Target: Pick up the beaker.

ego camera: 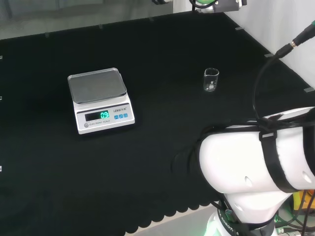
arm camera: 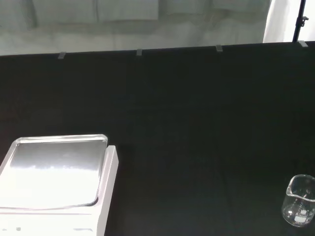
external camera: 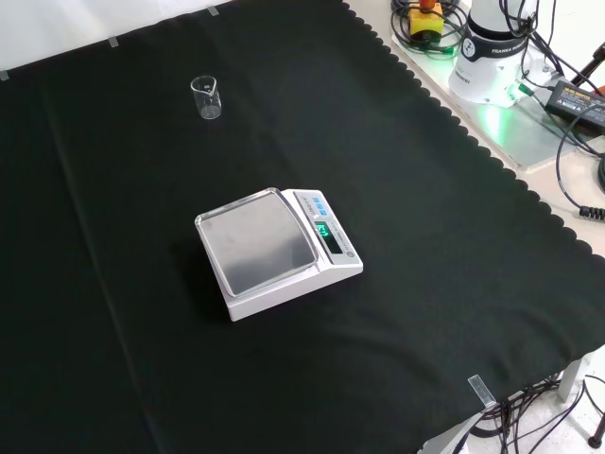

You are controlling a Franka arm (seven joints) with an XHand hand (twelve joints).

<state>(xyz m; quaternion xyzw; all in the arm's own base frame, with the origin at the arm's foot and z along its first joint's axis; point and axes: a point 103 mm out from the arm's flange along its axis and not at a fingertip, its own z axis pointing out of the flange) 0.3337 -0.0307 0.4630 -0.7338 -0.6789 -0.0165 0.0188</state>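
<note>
Nearest the wrist camera sits the beaker (arm camera: pixel 300 207), low at the right edge of that frame; in the head view it stands upright right of centre (ego camera: pixel 211 80), and in the front view at the upper left (external camera: pixel 205 97). It stands alone on the black cloth of the counter (external camera: pixel 454 284), well apart from everything else. It looks like small, clear, empty glass, so I judge it light, stiff, slippery and breakable. I would take it round the middle of its wall, below the flared lip and pouring spout, from the side, so it neither tips nor slides away. Well away from it, the digital scale (external camera: pixel 279 249) sits near the centre of the front view, its steel pan bare. Whether my robot hand is wide or narrow I cannot tell.
</note>
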